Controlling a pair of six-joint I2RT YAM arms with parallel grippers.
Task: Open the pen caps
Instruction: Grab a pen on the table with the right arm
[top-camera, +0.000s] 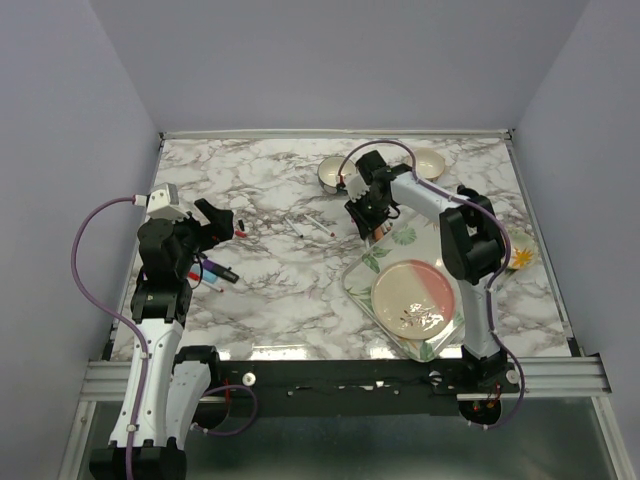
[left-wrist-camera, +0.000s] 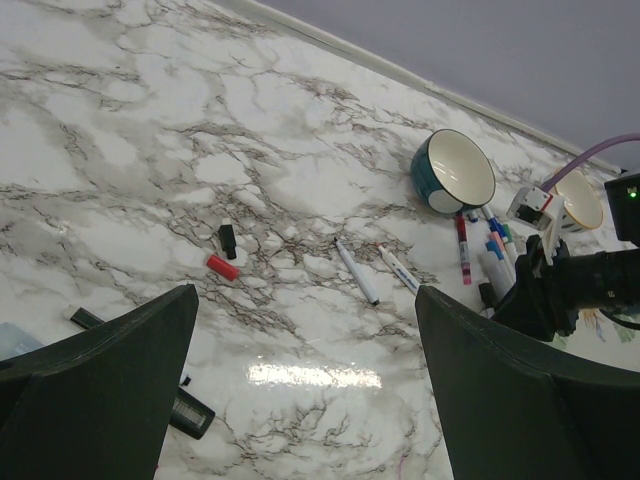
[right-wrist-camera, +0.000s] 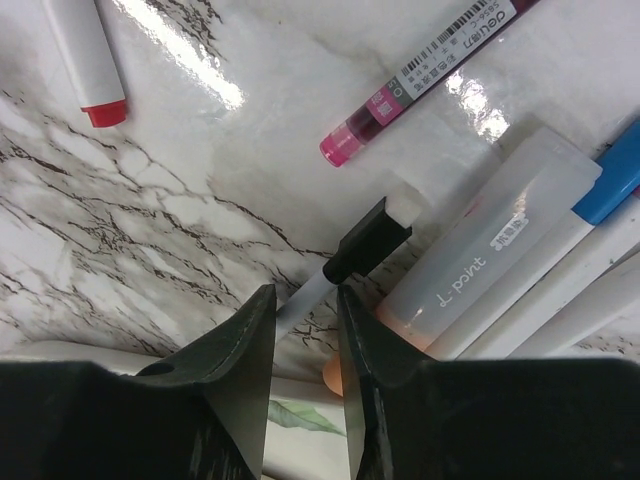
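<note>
Left wrist view: the left gripper (left-wrist-camera: 305, 300) gapes wide over the marble table (left-wrist-camera: 150, 120), its two fingers far apart and nothing between them. Two caps lie loose just beyond it, close together: one loose black cap (left-wrist-camera: 228, 238) and, nearer, one loose red cap (left-wrist-camera: 222, 266). To their right lie two bare-tipped pens, the first pen (left-wrist-camera: 357, 272) and the second pen (left-wrist-camera: 400, 270), side by side but apart. Farther right stand two bowls, a teal bowl (left-wrist-camera: 453, 171) standing upright and a pale bowl (left-wrist-camera: 582, 200) beyond it. A bunch of pens is spread just near of the teal bowl.

Over that bunch, the right gripper (right-wrist-camera: 305, 292) has its fingers drawn to a narrow slot. One thin white barrel runs into the slot, which is wider than the barrel, so no pinch shows. That barrel wears one fitted black cap (right-wrist-camera: 368, 242), just far of the fingertips. Around it lie one red-ended pen (right-wrist-camera: 90, 60), one pink-tipped pen (right-wrist-camera: 430, 80), one frosted pen (right-wrist-camera: 485, 255) and one blue cap (right-wrist-camera: 620, 175).

On the near right sits one tray (top-camera: 352, 280) carrying one pink plate (top-camera: 415, 297).
</note>
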